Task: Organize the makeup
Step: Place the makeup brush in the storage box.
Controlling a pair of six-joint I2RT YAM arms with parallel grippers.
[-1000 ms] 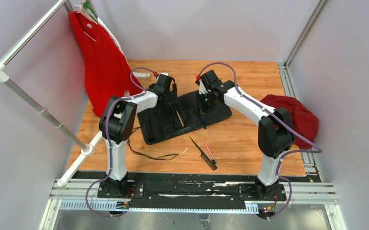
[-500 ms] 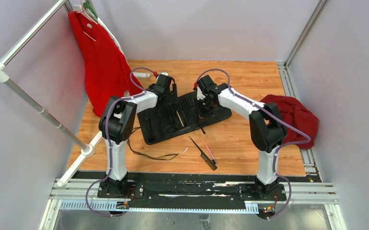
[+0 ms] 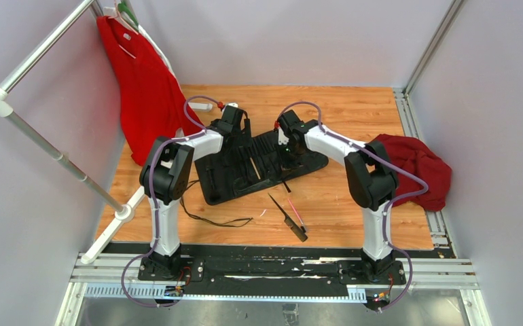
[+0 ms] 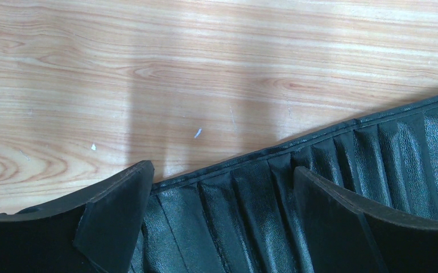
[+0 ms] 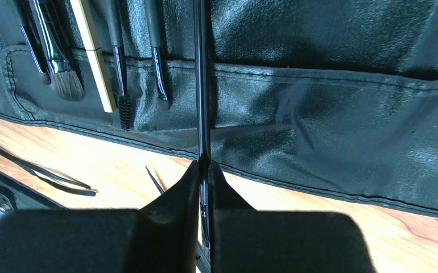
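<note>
A black slotted case (image 3: 245,173) lies open mid-table. My right gripper (image 3: 288,148) hovers over its right half, shut on a thin black makeup brush (image 5: 201,85) whose handle runs straight up across the case (image 5: 330,114) in the right wrist view (image 5: 204,168). Several brushes (image 5: 63,74) sit in slots at the upper left there. A black comb-like tool (image 3: 287,217) and a pink-accented tool (image 3: 297,214) lie on the wood in front of the case. My left gripper (image 3: 235,128) is open, its fingers (image 4: 120,210) straddling the case's pleated far edge (image 4: 234,199), nothing held.
A thin black cord (image 3: 211,219) loops on the wood left of the loose tools. A crumpled red cloth (image 3: 418,166) lies at the right edge. A red shirt (image 3: 143,88) hangs from a white rack (image 3: 41,136) on the left.
My right gripper has lowered over the case with the brush still in it, and the arm's elbow has swung inward. The left arm has not moved.
</note>
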